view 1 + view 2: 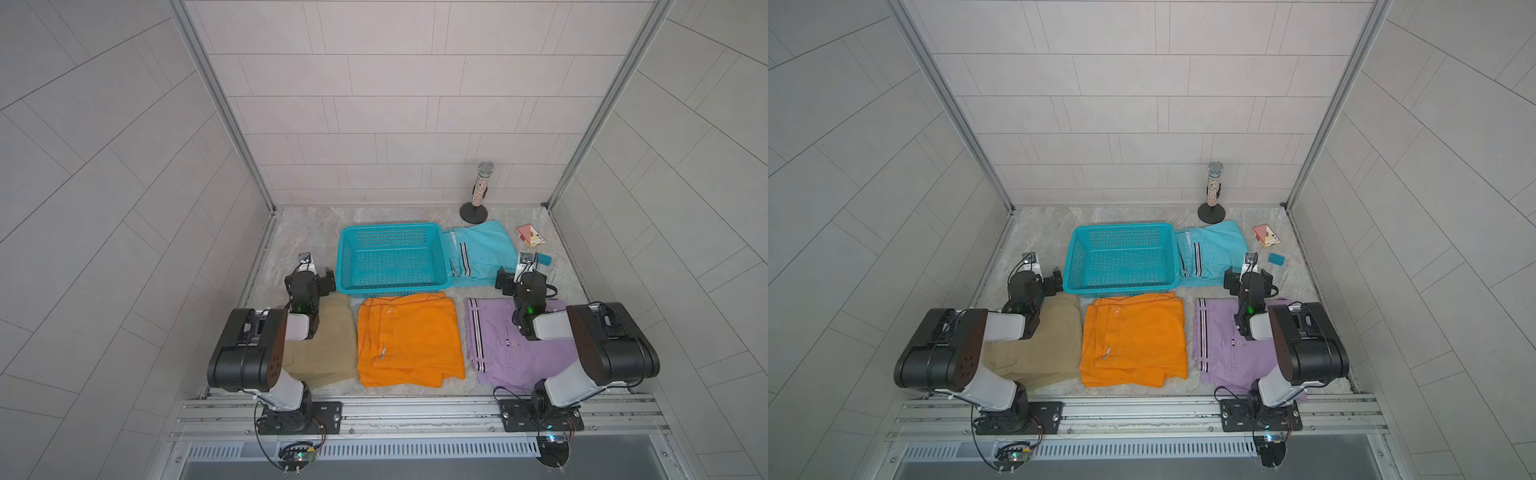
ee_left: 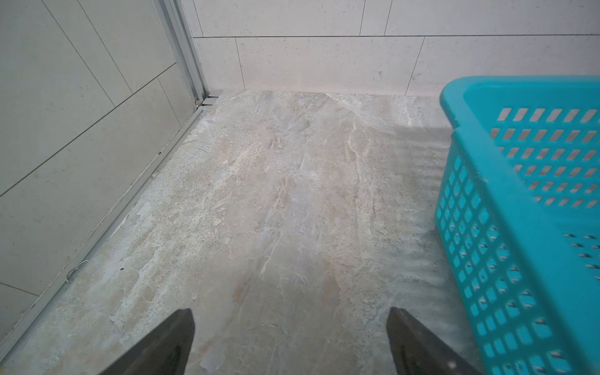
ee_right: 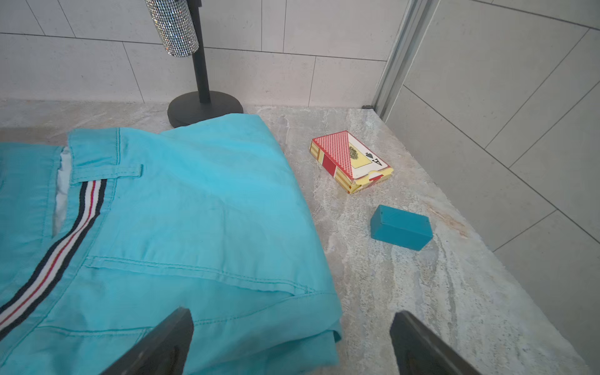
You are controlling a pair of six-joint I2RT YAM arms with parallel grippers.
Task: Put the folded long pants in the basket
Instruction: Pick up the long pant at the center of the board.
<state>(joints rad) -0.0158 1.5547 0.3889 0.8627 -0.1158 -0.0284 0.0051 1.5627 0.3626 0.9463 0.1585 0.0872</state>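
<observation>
While left hand (image 2: 290, 324) and right hand (image 3: 290, 324) gape empty, all four pants lie on the bench (image 1: 307, 237) outside the basket (image 1: 390, 227) | orange pants (image 1: 409, 340): just before basket | khaki pants (image 1: 332, 340), lilac pants (image 1: 511, 353): flanking orange | turquoise pants (image 1: 484, 249): against basket's right side | left hand: over bare bench beside basket | right hand: over turquoise pants' corner

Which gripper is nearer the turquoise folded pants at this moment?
Right. The right gripper is open at the near corner of the turquoise folded pants, partly over the cloth. The left gripper, also open, is over bare table on the opposite side of the basket.
</observation>
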